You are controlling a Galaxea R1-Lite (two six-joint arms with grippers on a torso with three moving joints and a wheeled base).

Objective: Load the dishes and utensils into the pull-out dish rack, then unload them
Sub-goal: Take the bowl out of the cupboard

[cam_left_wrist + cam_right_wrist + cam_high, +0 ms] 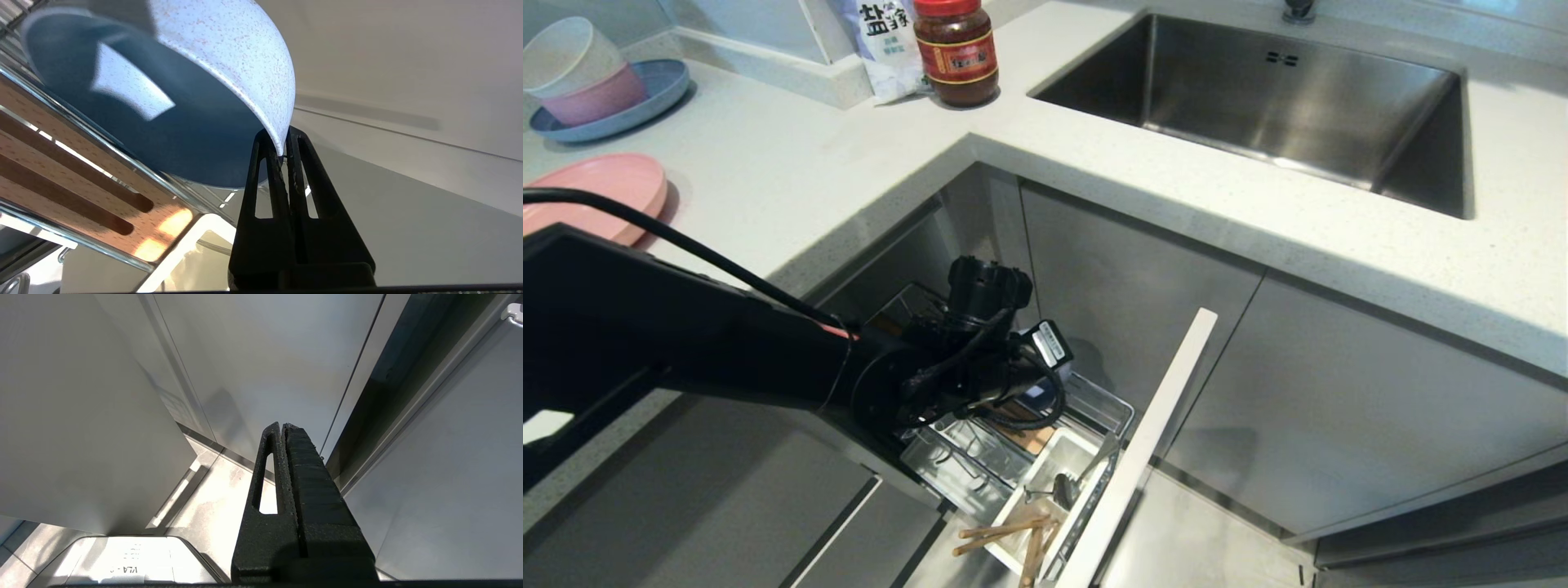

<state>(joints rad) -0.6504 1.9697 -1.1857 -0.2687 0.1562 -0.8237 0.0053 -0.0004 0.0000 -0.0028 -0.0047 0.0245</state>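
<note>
The flat round pale-pink plate [592, 196] waits on the white counter at far left as the left gripper [282, 153], reaching into the chrome wire pull-out dish rack [1013, 457], pinches the rim of the deep blue-grey matte bowl [163, 102] above the slotted wooden block [61, 171]; a thin rim hold may slip, and wires crowd any lift; right gripper [282, 426] hangs closed, empty
</note>
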